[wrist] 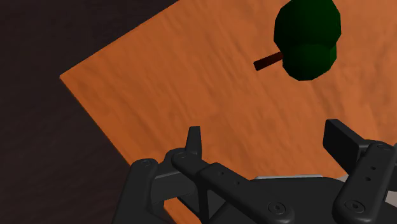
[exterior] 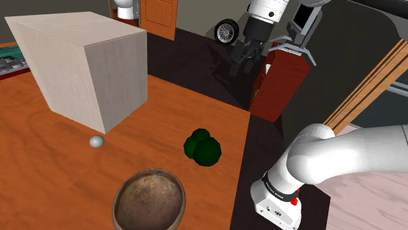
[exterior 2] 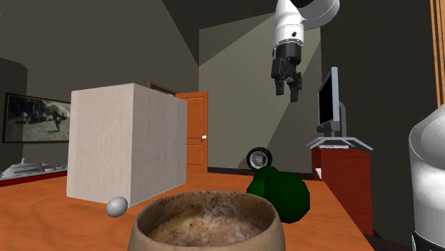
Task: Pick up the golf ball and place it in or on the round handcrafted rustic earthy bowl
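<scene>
My claw (exterior 2: 287, 87) hangs open, empty. In the shoulder view, the golf ball (exterior: 97, 141) lies ten o'clock of the bowl (exterior: 149, 172).

One grey ball (exterior: 97, 141), one brown bowl (exterior: 118, 199), one pale box (exterior: 85, 65), one green lump (exterior: 203, 148), perhaps fruit

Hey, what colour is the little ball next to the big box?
The ball is plain light grey, clearest in the second exterior view.
</scene>
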You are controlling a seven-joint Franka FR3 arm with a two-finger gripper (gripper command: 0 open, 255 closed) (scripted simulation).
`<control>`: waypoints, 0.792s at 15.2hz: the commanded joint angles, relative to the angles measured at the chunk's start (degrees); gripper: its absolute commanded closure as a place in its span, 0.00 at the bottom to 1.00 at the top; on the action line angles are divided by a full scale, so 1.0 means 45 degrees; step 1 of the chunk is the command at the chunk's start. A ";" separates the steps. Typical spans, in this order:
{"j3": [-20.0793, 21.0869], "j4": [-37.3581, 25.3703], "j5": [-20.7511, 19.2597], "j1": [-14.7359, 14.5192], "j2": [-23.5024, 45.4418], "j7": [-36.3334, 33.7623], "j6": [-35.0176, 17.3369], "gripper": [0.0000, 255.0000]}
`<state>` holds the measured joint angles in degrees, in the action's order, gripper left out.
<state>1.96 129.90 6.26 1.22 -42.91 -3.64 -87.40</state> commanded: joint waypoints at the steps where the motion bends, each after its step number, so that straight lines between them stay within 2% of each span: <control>1: 0.0000 0.0000 0.0000 0.0000 0.0000 0.0000 0.0000 0.00; 12: 0.1764 0.0253 0.1080 -0.0932 0.3052 -0.0628 -0.3763 0.00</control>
<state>9.44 130.89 10.91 -2.75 -30.74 -6.64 -102.37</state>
